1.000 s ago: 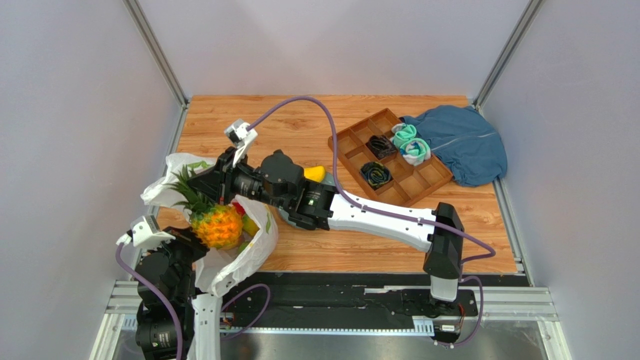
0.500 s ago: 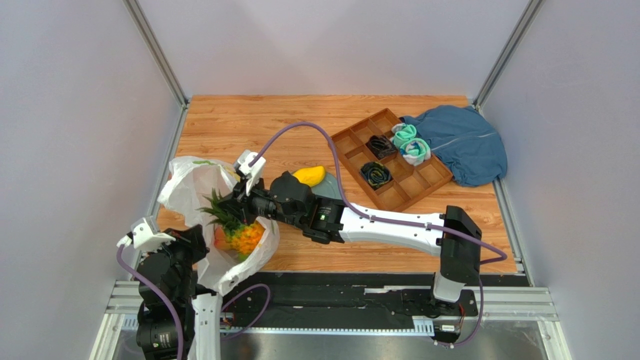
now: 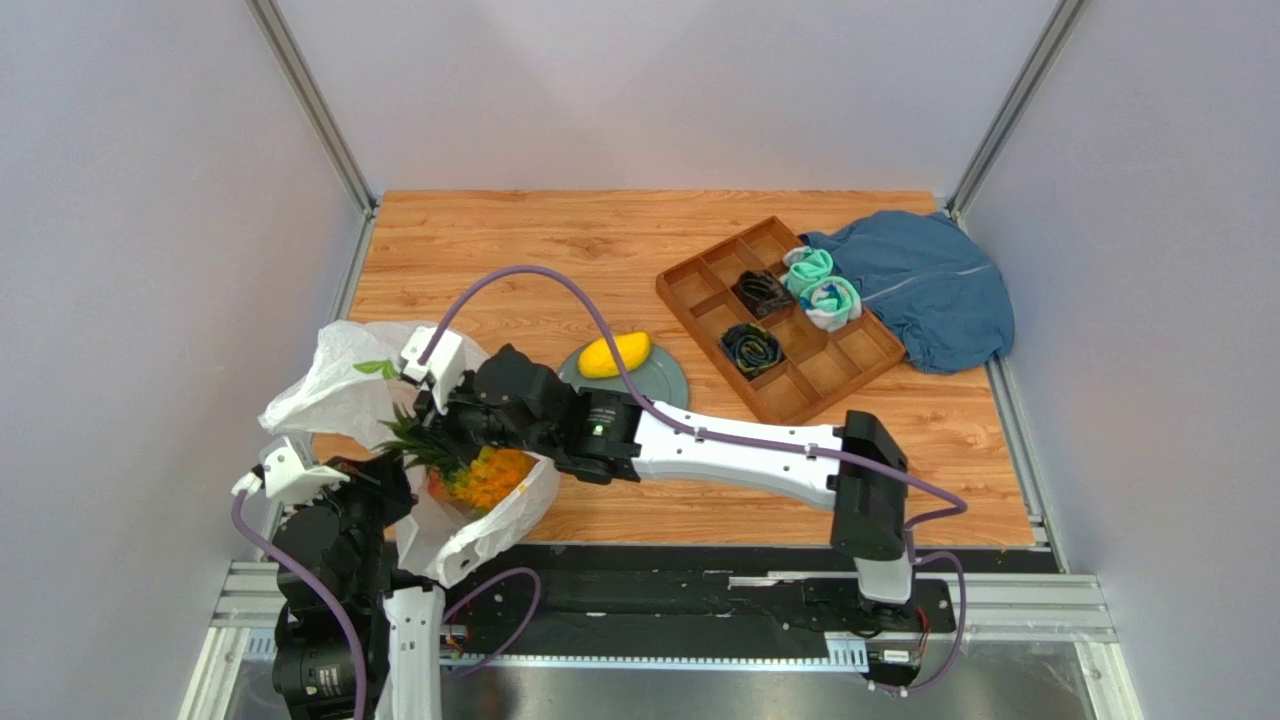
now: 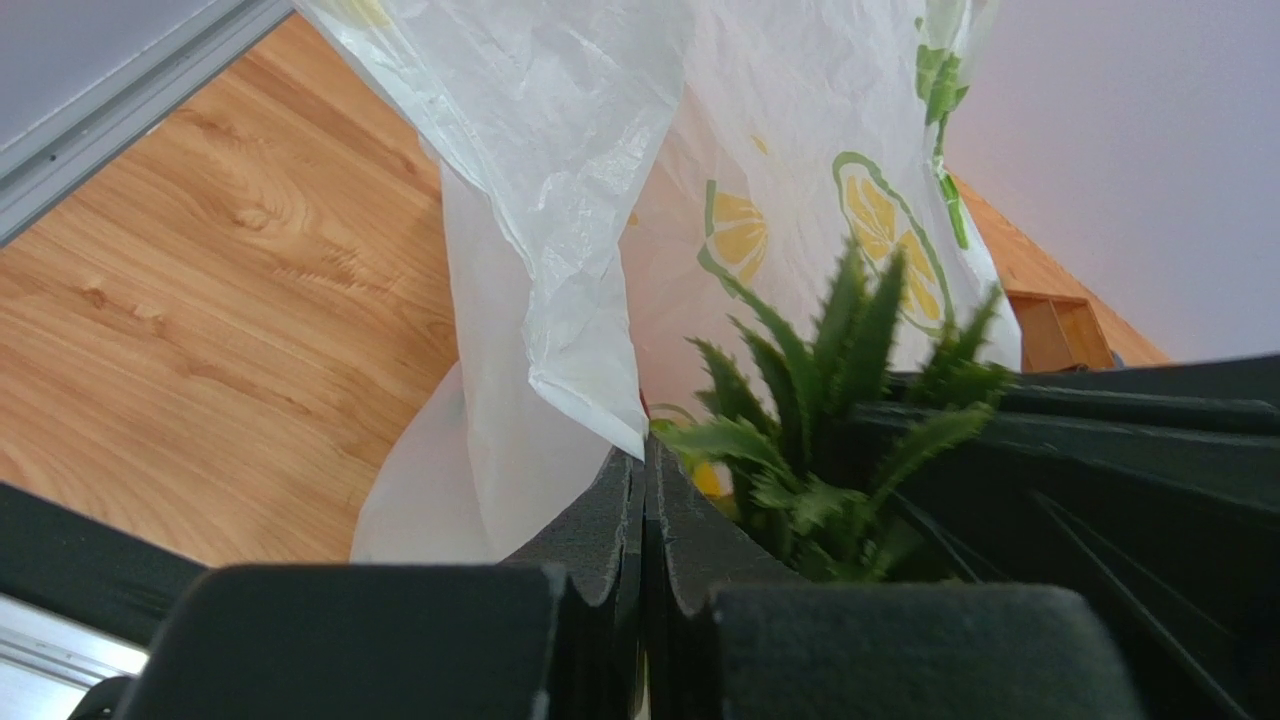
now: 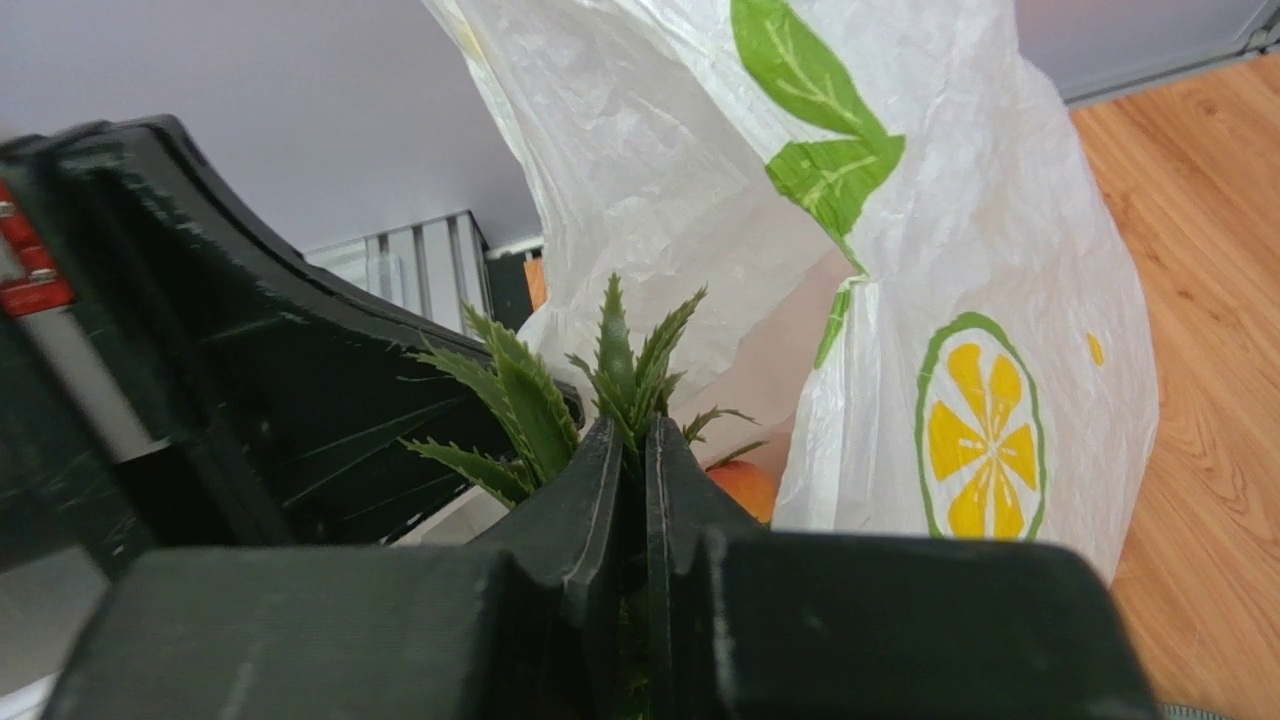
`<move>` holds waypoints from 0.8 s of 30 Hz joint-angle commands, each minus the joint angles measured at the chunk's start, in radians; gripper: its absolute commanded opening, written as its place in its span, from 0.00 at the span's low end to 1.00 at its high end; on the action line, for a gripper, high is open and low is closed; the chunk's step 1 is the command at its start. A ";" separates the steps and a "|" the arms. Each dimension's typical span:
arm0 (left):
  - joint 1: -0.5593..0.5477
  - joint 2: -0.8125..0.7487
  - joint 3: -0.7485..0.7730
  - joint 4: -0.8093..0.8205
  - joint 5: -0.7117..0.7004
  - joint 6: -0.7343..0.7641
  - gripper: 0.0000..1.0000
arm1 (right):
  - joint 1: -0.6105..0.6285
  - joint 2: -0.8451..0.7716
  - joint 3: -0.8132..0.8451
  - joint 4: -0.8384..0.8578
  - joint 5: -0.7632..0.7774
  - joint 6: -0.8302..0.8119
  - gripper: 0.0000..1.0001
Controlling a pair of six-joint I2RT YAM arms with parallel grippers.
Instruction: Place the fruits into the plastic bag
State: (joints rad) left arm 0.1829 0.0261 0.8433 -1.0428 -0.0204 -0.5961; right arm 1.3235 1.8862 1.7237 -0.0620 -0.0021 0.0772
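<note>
One fruit, the pineapple, is now low inside the mouth of the bag, where a second ago it hung clear above the opening with its whole orange body showing. The right arm has swung further left and dropped, so only the leafy top and part of the orange body show over the white film. That reads as the lowering nearly done, with the release not yet made. The right tool is pressed together on the green leaves, which sprout from between its fingers in the right wrist view, so the pineapple hangs directly below it and is not yet free. The left tool is also pressed together, pinching a fold of the bag's edge and holding that side up at the near left corner of the tabletop; the leaves rise just beside it. A red and yellow glimpse beside the pineapple suggests other fruit already inside, though it is too small to name. With the arm moved over, the mango shows plainly on a grey plate, well apart from the bag and probably the next fruit to fetch.
</note>
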 commanded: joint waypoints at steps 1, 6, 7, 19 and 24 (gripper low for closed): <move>-0.002 -0.009 0.008 0.033 0.000 -0.002 0.00 | -0.009 0.097 0.181 -0.150 -0.022 -0.019 0.00; 0.000 -0.017 0.008 0.033 -0.001 -0.002 0.00 | -0.023 0.149 0.240 -0.240 0.000 0.009 0.00; -0.002 -0.015 0.008 0.033 -0.001 -0.002 0.00 | -0.026 0.152 0.240 -0.249 0.037 0.012 0.00; -0.002 -0.018 0.007 0.033 -0.010 -0.007 0.00 | -0.072 0.192 0.280 -0.305 0.048 0.049 0.34; -0.002 -0.011 0.007 0.035 -0.009 -0.007 0.00 | -0.072 0.183 0.286 -0.305 0.033 0.050 0.63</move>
State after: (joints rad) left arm 0.1829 0.0189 0.8433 -1.0428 -0.0242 -0.5968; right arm 1.2469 2.0838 1.9553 -0.3859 0.0479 0.1265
